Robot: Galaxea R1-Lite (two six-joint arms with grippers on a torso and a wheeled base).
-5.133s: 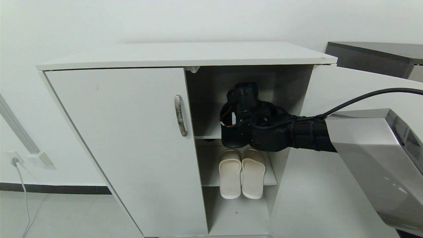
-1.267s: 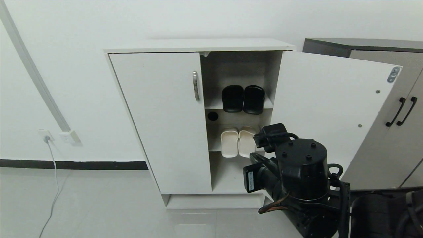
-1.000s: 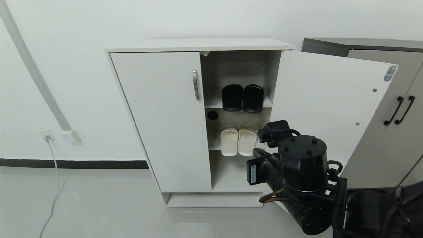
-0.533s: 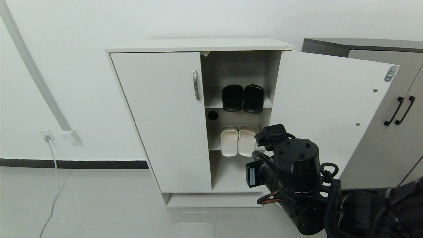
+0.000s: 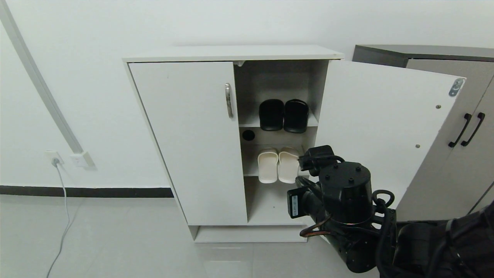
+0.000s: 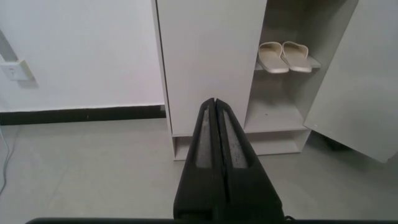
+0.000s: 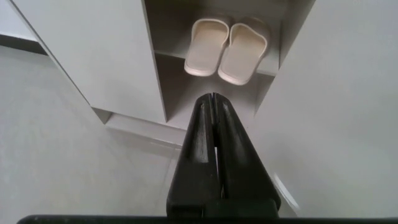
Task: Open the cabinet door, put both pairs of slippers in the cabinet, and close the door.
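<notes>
No readable text on show right now.

And scanning across: one small white sticker [image 5: 295, 203] sits on the side of the black right arm housing, low in the head view, and there's dark print on it, but it's far too small to make out. The white two-door cabinet [image 5: 185, 135] has plain faces, with nothing legible on them.
</notes>
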